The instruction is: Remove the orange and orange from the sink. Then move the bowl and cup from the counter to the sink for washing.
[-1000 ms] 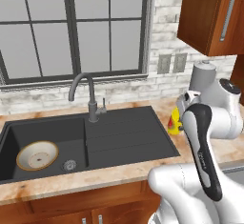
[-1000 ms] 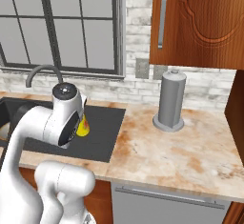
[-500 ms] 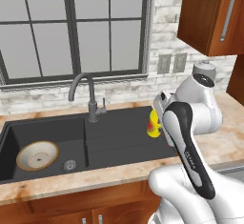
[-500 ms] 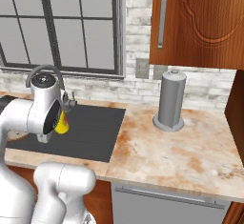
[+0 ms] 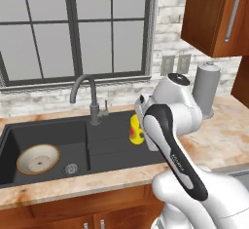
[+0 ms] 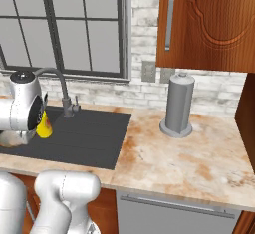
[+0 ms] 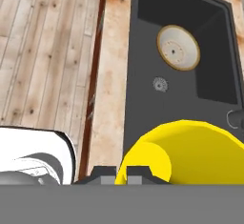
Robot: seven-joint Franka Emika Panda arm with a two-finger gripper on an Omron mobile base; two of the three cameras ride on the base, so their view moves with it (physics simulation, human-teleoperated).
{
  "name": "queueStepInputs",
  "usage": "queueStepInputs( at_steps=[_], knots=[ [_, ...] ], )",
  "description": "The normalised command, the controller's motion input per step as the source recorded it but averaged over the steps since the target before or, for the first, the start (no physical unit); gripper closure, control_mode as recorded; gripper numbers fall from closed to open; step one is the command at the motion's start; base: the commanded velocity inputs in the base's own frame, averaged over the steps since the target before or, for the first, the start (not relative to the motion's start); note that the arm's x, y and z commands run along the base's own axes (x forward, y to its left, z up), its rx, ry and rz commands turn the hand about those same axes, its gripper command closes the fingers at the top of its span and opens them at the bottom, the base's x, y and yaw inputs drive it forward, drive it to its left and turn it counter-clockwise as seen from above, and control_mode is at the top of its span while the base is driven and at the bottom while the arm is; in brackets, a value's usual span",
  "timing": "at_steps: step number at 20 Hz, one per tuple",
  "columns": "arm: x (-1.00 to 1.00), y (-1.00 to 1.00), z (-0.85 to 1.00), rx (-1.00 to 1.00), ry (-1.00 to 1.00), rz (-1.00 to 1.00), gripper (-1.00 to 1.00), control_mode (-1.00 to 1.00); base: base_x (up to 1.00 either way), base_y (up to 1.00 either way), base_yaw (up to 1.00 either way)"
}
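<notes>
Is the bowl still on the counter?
No, the bowl already lies inside the sink basin, next to the round drain.

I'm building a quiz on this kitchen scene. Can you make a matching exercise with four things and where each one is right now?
Things:
1. bowl
2. cup
3. faucet
4. grey canister

Places:
A. on the counter under the wall cabinet
B. in the sink basin beside the drain
C. held in the gripper over the drainboard
D. at the back edge of the sink

Pairs: 1-B, 2-C, 3-D, 4-A
</notes>
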Motion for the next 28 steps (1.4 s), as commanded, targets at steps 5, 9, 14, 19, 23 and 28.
queueStepInputs(
  at_steps=[5,9,14,19,23,28],
  knots=[
    [0.04,0.63,0.01,0.0,0.04,0.0,1.0,-1.0,0.0,0.0,0.0],
    [0.01,0.6,0.0,0.0,0.08,0.0,1.0,-1.0,0.0,0.0,0.0],
    [0.0,0.57,0.0,0.0,0.09,0.0,1.0,-1.0,0.0,0.0,0.0],
    [0.13,0.6,-0.01,0.0,0.02,-0.02,1.0,-1.0,0.0,0.0,0.0],
    [0.17,0.57,-0.04,-0.02,0.0,-0.03,1.0,-1.0,0.0,0.0,0.0],
    [0.19,0.49,-0.14,-0.04,0.0,-0.05,1.0,-1.0,0.0,0.0,0.0]
  ],
)
